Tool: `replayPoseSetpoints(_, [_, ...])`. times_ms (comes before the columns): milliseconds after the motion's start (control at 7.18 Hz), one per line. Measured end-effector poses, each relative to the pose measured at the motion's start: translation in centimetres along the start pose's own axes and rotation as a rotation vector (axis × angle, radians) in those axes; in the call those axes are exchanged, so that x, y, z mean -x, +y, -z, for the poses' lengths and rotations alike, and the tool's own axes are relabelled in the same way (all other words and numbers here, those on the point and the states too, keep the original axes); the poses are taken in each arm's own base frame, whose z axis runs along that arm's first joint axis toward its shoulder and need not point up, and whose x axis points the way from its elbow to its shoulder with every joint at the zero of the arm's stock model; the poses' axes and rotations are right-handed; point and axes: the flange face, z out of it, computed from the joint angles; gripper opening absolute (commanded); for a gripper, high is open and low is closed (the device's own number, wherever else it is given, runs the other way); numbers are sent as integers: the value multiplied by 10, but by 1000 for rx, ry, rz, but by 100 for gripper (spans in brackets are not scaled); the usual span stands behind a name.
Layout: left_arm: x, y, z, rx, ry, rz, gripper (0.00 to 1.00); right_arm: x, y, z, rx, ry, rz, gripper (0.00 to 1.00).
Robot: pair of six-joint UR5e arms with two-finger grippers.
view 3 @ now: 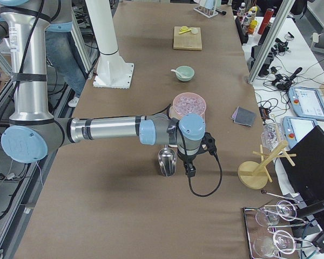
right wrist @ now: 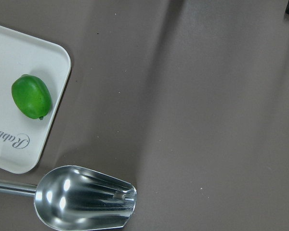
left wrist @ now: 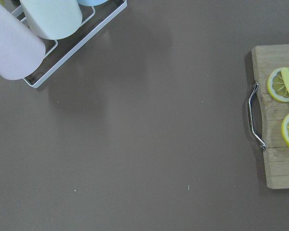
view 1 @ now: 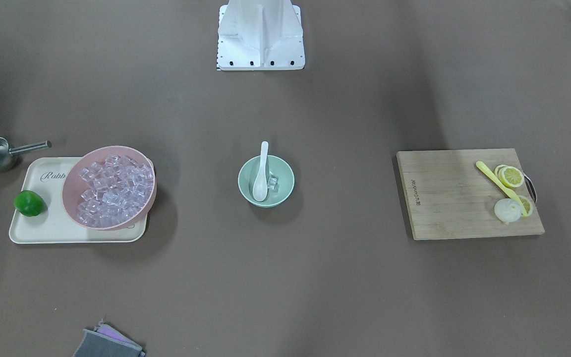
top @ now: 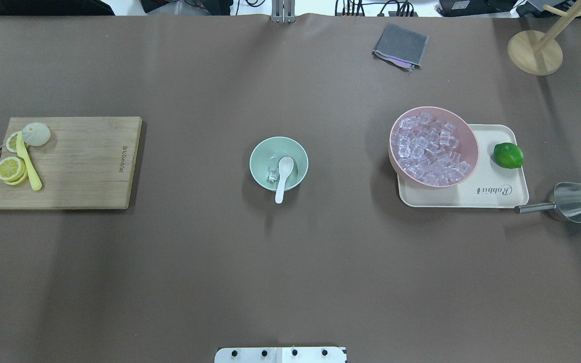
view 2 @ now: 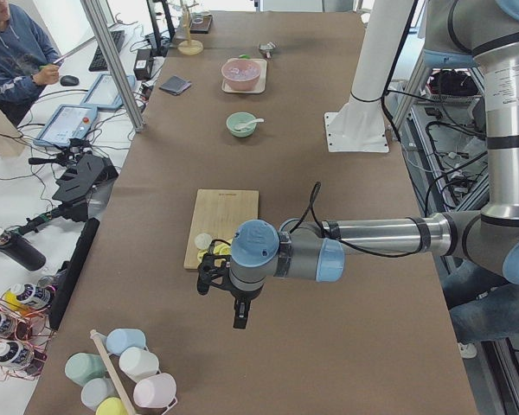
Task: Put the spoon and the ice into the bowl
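The mint-green bowl [view 1: 285, 174] [top: 263, 156] stands at the middle of the table. The white spoon [view 1: 261, 173] [top: 283, 176] lies in it, scoop down inside, with its handle over the rim on the robot's side. A few clear ice cubes [view 1: 272, 182] [top: 272, 175] lie in the bowl beside the scoop. Many more ice cubes [top: 431, 151] fill the pink bowl [view 1: 75, 176]. Both arms are far from the bowl. The left wrist [view 2: 255, 259] hovers past the cutting board's end. The right wrist [view 3: 191, 129] hovers past the metal scoop. I cannot tell whether either gripper is open or shut.
The pink bowl sits on a cream tray [top: 502, 194] with a green lime [top: 508, 155]. A metal scoop [top: 570, 201] [right wrist: 84, 197] lies beside the tray. A wooden cutting board [top: 78, 164] holds lemon slices and a yellow utensil [top: 28, 161]. A grey cloth [top: 400, 46] and a mug rack [left wrist: 33, 33] lie further off.
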Motion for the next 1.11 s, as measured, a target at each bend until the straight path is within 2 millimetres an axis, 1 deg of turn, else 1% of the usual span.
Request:
replayPoseSetpoints(697, [-2,-1,1,-3,0,-5,97,3,-2,1,-7,-16,-8,100])
replayPoseSetpoints(1115, [-7,-3,7,-15,2,-15,97,4,-6,3,-8,-14,-8,100])
